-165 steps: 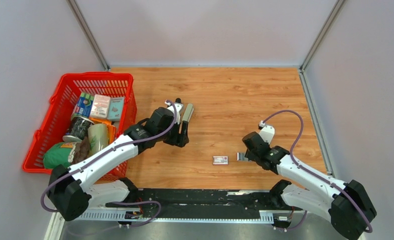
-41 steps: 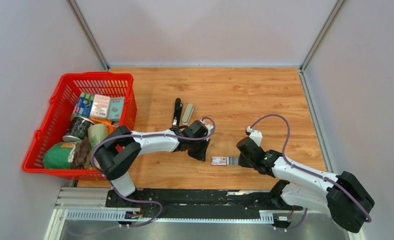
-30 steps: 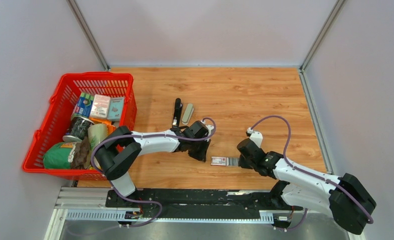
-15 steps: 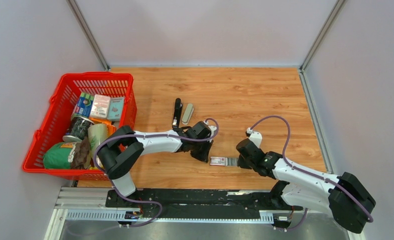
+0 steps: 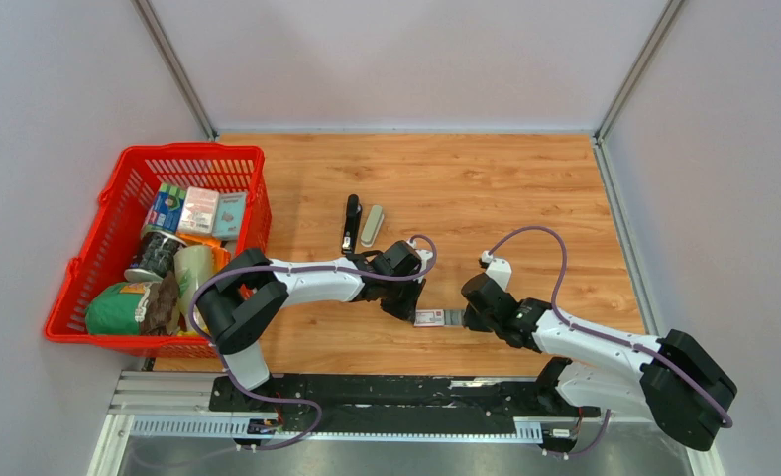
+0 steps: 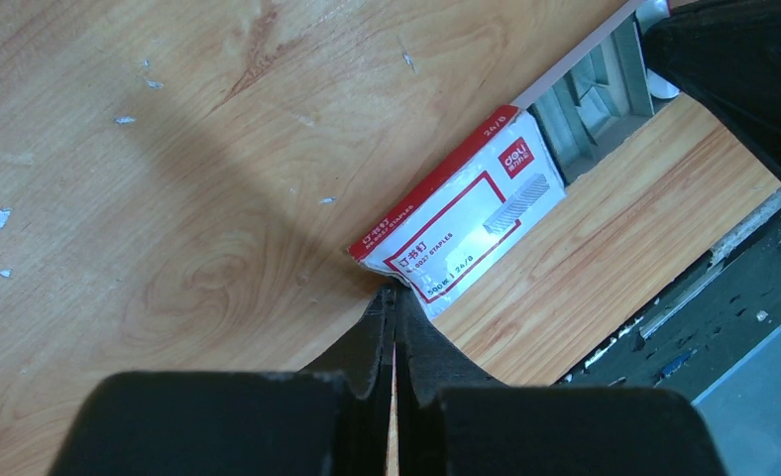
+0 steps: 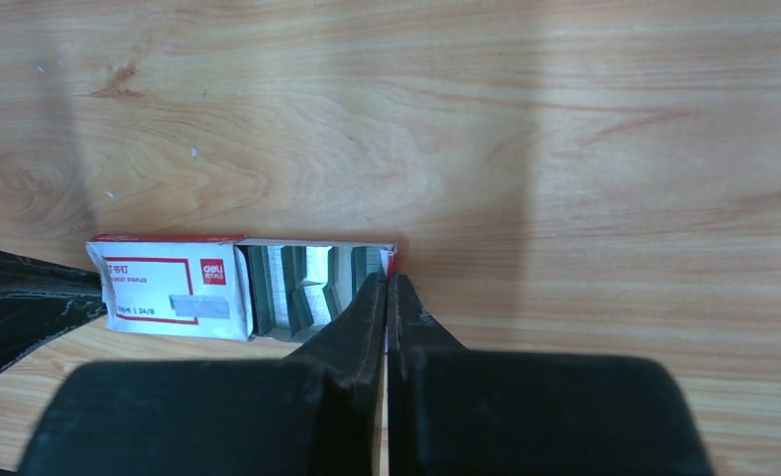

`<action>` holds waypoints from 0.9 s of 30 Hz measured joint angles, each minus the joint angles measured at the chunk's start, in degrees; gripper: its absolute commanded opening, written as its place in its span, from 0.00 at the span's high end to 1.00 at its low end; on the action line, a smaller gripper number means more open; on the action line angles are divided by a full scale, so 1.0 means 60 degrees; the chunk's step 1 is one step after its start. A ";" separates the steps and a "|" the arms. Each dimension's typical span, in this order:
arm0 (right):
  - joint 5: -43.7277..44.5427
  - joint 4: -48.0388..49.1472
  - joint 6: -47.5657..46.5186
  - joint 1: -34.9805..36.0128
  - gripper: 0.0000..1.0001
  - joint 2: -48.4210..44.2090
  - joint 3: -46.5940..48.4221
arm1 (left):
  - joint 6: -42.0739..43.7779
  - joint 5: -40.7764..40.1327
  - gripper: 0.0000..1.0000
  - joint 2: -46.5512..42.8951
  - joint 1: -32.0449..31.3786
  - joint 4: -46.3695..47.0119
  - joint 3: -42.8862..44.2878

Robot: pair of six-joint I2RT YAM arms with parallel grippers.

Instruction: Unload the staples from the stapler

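Observation:
The stapler [image 5: 350, 222] lies mid-table, a black bar with a grey bar [image 5: 372, 225] beside it, away from both grippers. A small white-and-red staple box [image 5: 428, 318] [image 6: 456, 223] [image 7: 168, 288] lies near the front edge with its drawer [image 5: 452, 317] [image 7: 312, 283] slid partly out. Silvery staples [image 6: 595, 94] [image 7: 317, 268] lie in that drawer. My left gripper [image 5: 410, 308] [image 6: 394, 293] is shut, its tips against the box's closed end. My right gripper [image 5: 466, 315] [image 7: 387, 278] is shut, its tips against the drawer's outer end.
A red basket [image 5: 89, 260] full of groceries stands at the left edge of the table. Grey walls close in the back and both sides. The black rail [image 5: 396, 392] with the arm bases runs along the near edge, just below the box.
The left gripper has left the stapler and come to the box's left end. The right gripper has slid left, pushing the drawer further into the box, which shifted slightly left.

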 measured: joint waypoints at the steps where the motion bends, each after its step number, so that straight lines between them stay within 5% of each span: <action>1: -0.0004 0.0091 -0.0004 0.0022 1.00 0.0069 0.0015 | 0.0000 0.0000 1.00 0.0004 0.0000 0.0000 0.0000; 27: -0.0328 0.1348 0.0138 0.0954 1.00 0.1370 0.0495 | -0.0004 -0.0018 1.00 0.0000 -0.0073 0.0004 0.0000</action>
